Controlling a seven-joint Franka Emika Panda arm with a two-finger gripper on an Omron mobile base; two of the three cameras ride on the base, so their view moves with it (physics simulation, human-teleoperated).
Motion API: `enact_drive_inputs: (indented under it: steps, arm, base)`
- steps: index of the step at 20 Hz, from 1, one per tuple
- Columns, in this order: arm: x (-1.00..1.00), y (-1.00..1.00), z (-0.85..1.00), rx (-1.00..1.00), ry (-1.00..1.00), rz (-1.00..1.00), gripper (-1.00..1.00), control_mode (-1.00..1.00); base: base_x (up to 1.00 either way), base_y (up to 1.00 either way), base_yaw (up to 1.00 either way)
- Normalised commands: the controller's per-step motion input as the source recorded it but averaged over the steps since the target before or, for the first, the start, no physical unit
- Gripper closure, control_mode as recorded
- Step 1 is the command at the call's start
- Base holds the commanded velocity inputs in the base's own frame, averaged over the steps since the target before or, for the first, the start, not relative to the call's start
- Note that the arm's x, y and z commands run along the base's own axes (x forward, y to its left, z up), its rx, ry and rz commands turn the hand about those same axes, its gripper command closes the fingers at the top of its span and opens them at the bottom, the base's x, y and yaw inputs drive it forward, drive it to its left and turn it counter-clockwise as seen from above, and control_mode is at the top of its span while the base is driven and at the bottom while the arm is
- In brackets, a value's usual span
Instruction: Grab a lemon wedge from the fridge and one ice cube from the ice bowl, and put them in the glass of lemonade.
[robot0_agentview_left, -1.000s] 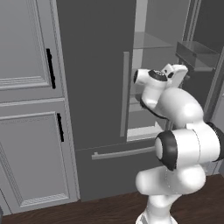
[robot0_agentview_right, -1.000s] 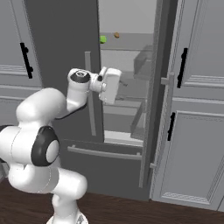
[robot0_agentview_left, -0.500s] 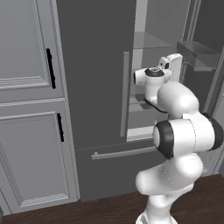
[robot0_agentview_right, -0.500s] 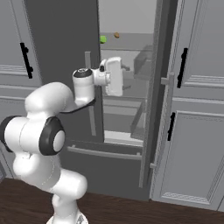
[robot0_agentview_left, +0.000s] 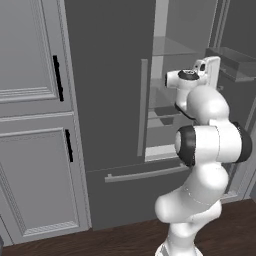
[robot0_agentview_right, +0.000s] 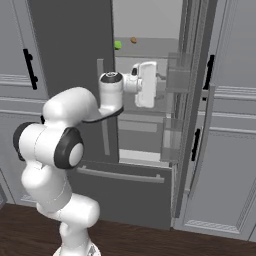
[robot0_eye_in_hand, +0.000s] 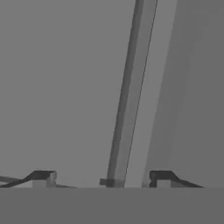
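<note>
Fridge (robot0_agentview_right: 70, 45) stands with its right door swung open, its dark left door shut, and pale shelves showing inside. On an upper shelf, in the right base view, sits the small yellow-green lemon wedge (robot0_agentview_right: 118, 45), with a small brownish item (robot0_agentview_right: 133, 40) just beside it to the right. The white arm (robot0_agentview_right: 75, 110) reaches up into the opening, and its hand (robot0_agentview_right: 146, 84) hangs below the shelf with the wedge, apart from it. In the hand view, the two dark fingertips (robot0_eye_in_hand: 41, 177) stand wide apart at the bottom, the jaws released with nothing between them, facing a pale upright edge (robot0_eye_in_hand: 135, 96) of the fridge interior. Lighter grey panelled cabinets (robot0_agentview_left: 30, 125) with short black handles (robot0_agentview_left: 57, 77) flank the fridge, above a dark wooden floor (robot0_agentview_right: 150, 240).
</note>
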Motion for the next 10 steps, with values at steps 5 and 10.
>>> enact_drive_inputs:
  steps: [5,10]
  arm:
    - [0.0,0.78,0.12,0.15,-0.13,0.0,-1.0,-1.0]
    - [0.0,0.67,-0.49,0.68,-0.41,0.0,-1.0,-1.0]
  base:
    - [0.0,0.0,0.0]
    - [0.0,0.0,0.0]
